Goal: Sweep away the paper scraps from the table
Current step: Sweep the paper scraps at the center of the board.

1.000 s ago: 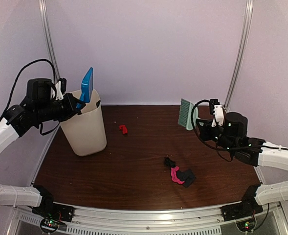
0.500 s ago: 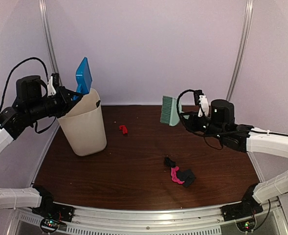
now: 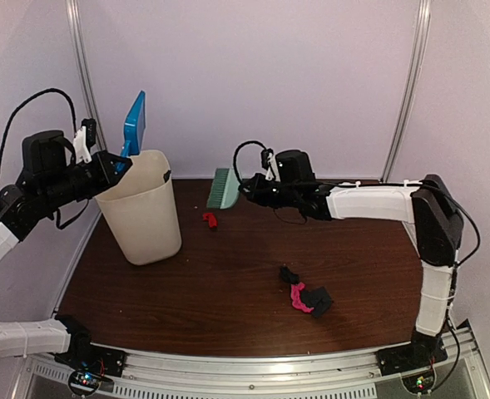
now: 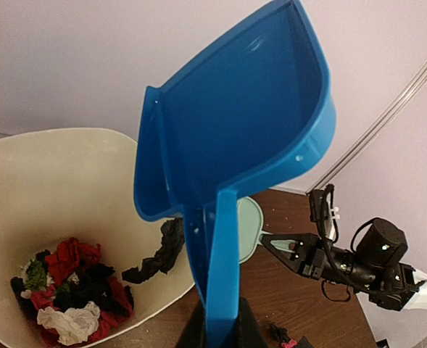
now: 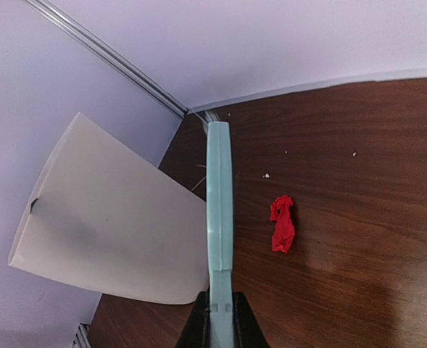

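- Closest to me, the silver metal front rail runs along the near edge of the table, a dark reddish-brown wood-grain top.
- On the near-right part of the wood lies a clump of paper scraps: crumpled pink and black bits, touching one another.
- Left of centre stands the cream waste bin, smooth plastic that widens toward the rim.
- My left wrist view looks down into the bin: wrinkled red, black, white and green scraps are piled at the bottom, and a black piece clings near the rim.
- The left gripper is clamped on the flat handle of the blue dustpan. The glossy scoop with its rounded wall is held upright over the bin's far rim.
- Farther back, a single red scrap lies twisted and creased, alone on the wood, just right of the bin.
- The right gripper is closed tight on the handle of the pale green hand brush, with the arm stretched long across the far side.
- In the right wrist view the brush shows edge-on, a slim smooth plastic spine between bin and red scrap.
- I cannot tell whether its bristles touch the table.
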`<act>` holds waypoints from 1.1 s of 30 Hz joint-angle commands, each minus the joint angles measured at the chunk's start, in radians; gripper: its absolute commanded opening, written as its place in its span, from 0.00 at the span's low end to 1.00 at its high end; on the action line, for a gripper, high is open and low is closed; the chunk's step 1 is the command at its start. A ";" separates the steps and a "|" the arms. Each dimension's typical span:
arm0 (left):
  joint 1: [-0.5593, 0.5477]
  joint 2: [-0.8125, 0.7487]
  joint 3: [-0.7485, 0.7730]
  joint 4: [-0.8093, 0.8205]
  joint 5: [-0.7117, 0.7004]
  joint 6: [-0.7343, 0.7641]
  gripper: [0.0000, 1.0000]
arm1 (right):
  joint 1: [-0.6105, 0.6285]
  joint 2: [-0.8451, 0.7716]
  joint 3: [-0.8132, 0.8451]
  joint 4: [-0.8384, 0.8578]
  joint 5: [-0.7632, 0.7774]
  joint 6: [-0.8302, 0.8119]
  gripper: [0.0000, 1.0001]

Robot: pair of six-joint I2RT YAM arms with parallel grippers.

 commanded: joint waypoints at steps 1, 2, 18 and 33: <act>0.008 -0.033 -0.028 0.024 -0.053 0.095 0.00 | 0.020 0.190 0.199 -0.048 0.004 0.195 0.00; 0.007 -0.037 -0.032 0.023 -0.057 0.102 0.00 | 0.023 0.236 0.255 -0.078 0.023 0.215 0.00; 0.008 -0.081 -0.073 -0.007 -0.101 0.160 0.00 | 0.023 0.436 0.431 -0.295 0.214 0.353 0.00; 0.006 -0.047 -0.061 -0.007 -0.022 0.177 0.00 | 0.023 -0.067 -0.236 -0.212 0.316 0.283 0.00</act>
